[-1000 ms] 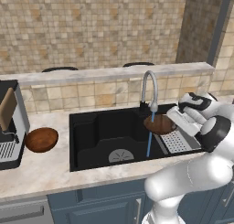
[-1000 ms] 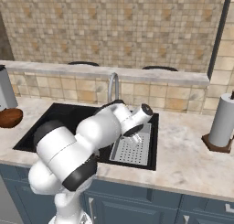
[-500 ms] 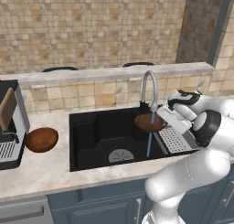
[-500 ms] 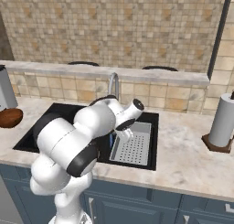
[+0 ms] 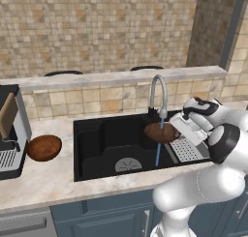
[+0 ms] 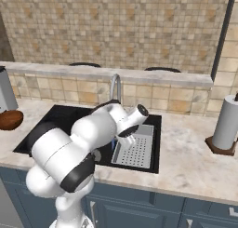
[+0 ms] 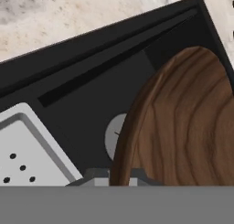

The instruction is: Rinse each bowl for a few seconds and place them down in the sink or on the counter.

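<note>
Over the black sink point(image 5: 97, 149), the claw point(image 5: 177, 127) is pinching 1 bowl point(image 5: 161, 132) by its rim, its jaws pressed tight on the edge. The bowl is hanging under the curved faucet point(image 5: 159, 93), and a thin blue stream of water point(image 5: 158, 154) is falling past it toward the basin floor near the round drain point(image 5: 128, 164). In the hand view the bowl point(image 7: 183, 127) is held roughly level, showing its wood grain, with the drain behind it and the grey perforated tray point(image 7: 27, 154) to one side. The tray point(image 6: 137, 148) is sitting in the sink's right part. The 2nd bowl point(image 5: 43, 147) is resting upright on the counter point(image 5: 43, 180), left of the sink, just beside a coffee machine point(image 5: 10, 132). A paper towel roll point(image 6: 228, 122) is standing on the counter, well to the right.
</note>
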Robot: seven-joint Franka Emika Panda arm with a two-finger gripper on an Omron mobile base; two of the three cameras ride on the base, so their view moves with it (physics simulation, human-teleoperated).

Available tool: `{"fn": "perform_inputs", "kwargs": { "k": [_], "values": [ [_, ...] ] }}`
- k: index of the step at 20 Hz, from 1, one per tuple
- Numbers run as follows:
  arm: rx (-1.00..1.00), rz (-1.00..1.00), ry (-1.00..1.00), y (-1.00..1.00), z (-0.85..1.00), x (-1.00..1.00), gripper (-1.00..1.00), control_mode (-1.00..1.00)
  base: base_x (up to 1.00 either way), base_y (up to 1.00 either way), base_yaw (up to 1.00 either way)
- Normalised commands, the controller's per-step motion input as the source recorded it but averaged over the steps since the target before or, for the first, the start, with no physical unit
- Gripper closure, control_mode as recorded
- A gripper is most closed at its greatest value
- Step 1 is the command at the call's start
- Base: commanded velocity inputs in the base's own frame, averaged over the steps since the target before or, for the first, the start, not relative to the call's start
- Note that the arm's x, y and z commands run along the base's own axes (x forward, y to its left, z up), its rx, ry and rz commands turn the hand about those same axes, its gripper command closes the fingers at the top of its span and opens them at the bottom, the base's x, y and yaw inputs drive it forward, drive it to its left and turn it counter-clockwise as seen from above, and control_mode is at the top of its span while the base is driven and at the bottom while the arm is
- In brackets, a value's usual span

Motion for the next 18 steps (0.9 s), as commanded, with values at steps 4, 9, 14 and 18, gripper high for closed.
{"fn": "perform_inputs", "kwargs": {
  "k": [4, 9, 14, 18],
  "values": [
    [0.01, 0.00, 0.00, 0.00, -0.05, 0.00, 1.00, -1.00, 0.00, 0.00, 0.00],
    [0.00, 0.00, 0.00, 0.01, -0.06, 0.47, 1.00, -1.00, 0.00, 0.00, 0.00],
    [0.00, 0.00, 0.00, -0.01, -0.04, 0.34, 1.00, -1.00, 0.00, 0.00, 0.00],
    [0.00, 0.00, 0.00, -0.12, -0.06, 0.14, 1.00, -1.00, 0.00, 0.00, 0.00]
  ]
}}
